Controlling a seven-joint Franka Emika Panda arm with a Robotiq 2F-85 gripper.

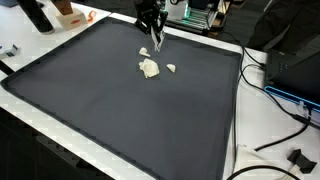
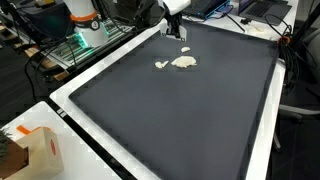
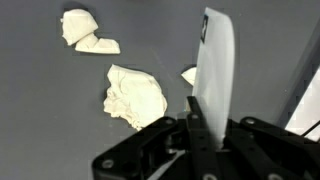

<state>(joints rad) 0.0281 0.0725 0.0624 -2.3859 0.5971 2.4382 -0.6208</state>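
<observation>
**A:** While the gripper [image 1: 152,36] [image 2: 176,28] hangs low over the far end of the dark mat [image 1: 120,120], what goes in the log, left to right?

**B:** Wrist view. Far left: small scrap [image 3: 88,32], pale, lying flat on the mat. Centre: crumpled lump [image 3: 135,95], the largest piece, apart from the scrap. Just right of it: a chip [image 3: 188,75], partly hidden behind the white strip [image 3: 215,70].

**A:** State of the pincer?

**B:** Jaws drawn narrow, pinching the strip at its lower end. The strip stands upright out of them and, as far as I can tell, is clear of the mat. Further right, only the pale table border [image 3: 310,105].

**A:** Do the exterior views agree?

**B:** Yes. Both show the lump [image 1: 149,68] [image 2: 184,62] near the gripper but not touching it. Each also shows two smaller bits beside the lump.

**A:** Progress?

**B:** My judgement: one piece is picked up and in hand. The lump, scrap and chip lie untouched on the mat. The strip has not been set down anywhere.
</observation>
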